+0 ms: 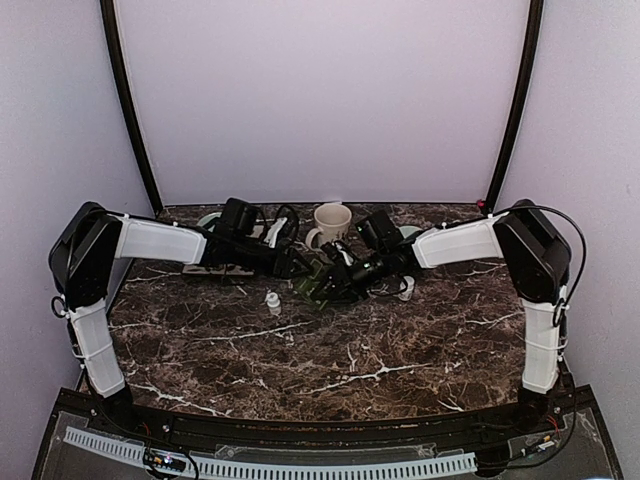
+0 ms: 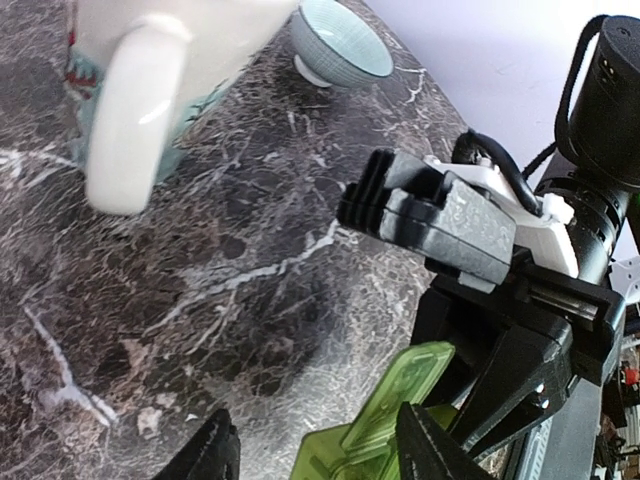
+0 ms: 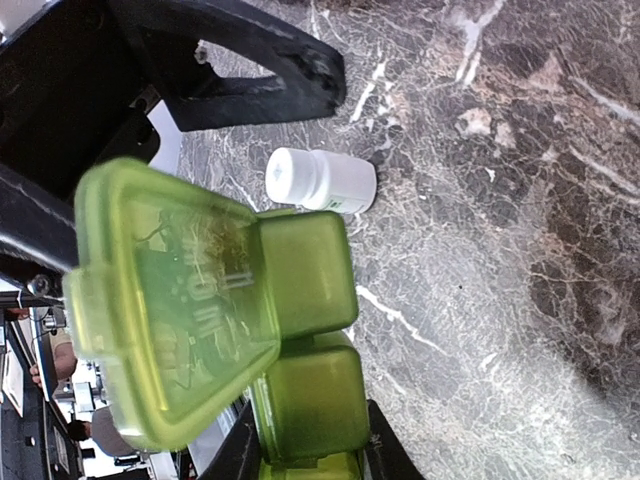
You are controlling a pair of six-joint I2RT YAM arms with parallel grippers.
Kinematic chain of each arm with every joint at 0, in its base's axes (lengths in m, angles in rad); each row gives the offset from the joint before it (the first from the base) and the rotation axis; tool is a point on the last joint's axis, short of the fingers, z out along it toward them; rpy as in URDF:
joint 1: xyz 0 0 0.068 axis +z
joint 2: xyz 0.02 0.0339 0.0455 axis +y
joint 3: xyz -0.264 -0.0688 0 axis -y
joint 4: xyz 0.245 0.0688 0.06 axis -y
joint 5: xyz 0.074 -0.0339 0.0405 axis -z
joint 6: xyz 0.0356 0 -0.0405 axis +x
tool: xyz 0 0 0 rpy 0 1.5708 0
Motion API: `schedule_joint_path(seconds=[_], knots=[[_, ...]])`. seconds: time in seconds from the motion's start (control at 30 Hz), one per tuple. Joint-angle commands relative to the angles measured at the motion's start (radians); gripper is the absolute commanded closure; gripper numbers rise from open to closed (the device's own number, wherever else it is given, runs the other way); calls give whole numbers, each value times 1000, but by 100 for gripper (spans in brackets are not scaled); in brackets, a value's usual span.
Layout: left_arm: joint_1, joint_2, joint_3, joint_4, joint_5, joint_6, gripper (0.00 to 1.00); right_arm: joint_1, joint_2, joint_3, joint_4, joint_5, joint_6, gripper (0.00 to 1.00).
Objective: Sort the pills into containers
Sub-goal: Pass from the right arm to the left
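A translucent green pill organizer [image 1: 318, 287] is lifted at the table's middle, between the two arms. My right gripper [image 3: 310, 455] is shut on its compartments [image 3: 300, 290], one finger on each side, and one lid [image 3: 170, 310] stands open. My left gripper [image 2: 320, 450] is open, its fingers [image 2: 430, 440] wide apart at the green lid flap [image 2: 395, 395], not clamping it. In the top view the left gripper [image 1: 300, 265] meets the right gripper [image 1: 338, 275] at the organizer. A small white pill bottle [image 1: 272, 301] [image 3: 320, 180] stands on the marble just left of it. No loose pills show.
A white mug [image 1: 332, 222] [image 2: 150, 90] stands behind the organizer. A pale teal bowl [image 2: 345, 45] sits at the back right and another bowl [image 1: 208, 218] at the back left. A second small white object [image 1: 405, 290] lies under the right arm.
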Motion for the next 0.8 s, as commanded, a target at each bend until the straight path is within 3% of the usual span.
schedule_joint_path(seconds=[0.0,0.37,0.77], knots=[[8,-59,-37,6,-46,-7,45,-7,28,-8,58,-15,28,98],[8,-99,-76,-6,-53,18,48,-15,18,-21,115,-45,75,98],[8,-120,-88,-39,-92,64,63,-15,17,-9,118,-64,83,98]])
